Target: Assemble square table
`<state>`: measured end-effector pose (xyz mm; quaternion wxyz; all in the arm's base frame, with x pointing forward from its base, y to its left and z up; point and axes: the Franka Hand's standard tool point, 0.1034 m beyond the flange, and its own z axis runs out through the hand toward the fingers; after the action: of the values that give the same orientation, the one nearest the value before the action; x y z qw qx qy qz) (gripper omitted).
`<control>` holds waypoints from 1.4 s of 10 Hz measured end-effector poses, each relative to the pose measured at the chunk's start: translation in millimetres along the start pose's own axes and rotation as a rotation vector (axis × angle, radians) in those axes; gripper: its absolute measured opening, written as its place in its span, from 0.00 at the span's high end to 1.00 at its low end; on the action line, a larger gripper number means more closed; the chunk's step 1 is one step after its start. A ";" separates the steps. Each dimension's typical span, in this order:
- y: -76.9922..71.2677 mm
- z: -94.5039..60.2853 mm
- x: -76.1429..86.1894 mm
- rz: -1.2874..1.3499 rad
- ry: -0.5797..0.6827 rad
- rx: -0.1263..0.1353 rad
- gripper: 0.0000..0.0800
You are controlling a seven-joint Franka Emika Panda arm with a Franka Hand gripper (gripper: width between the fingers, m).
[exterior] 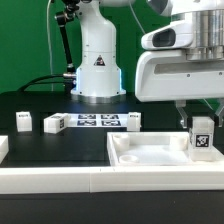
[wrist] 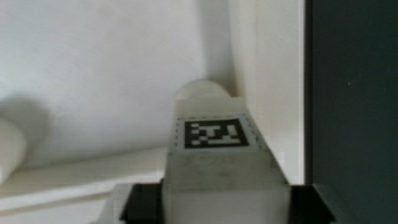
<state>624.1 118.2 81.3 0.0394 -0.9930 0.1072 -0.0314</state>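
**Claw grips a leg block at a corner of the square top**

Your claw [exterior: 201,124] is closed on one white leg block [exterior: 201,143], with a finger on each side. The block stands upright inside the square top [exterior: 150,152], a white tray with a raised rim that lies on the dark table [exterior: 60,150]. The block's black-and-white tag faces the exterior camera.

In the wrist view the block sits close to an inner corner of the top's rim. You cannot tell whether it touches the top's floor.

Behind the top, toward the exterior view's left:
- a loose leg block [exterior: 133,120], nearest the top
- the marker board [exterior: 97,121], next along
- two further leg blocks [exterior: 54,124] [exterior: 23,121], farthest from the top

A long white rail [exterior: 60,181] lies along the top's near side.
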 end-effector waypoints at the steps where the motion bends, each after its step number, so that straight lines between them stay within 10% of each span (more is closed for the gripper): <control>1: 0.1 0.1 0.0 0.075 0.002 0.001 0.64; 14: -4.7 0.3 -3.7 1.202 -0.028 0.097 0.64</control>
<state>621.6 123.6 81.2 0.0969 -0.7560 0.6474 0.0048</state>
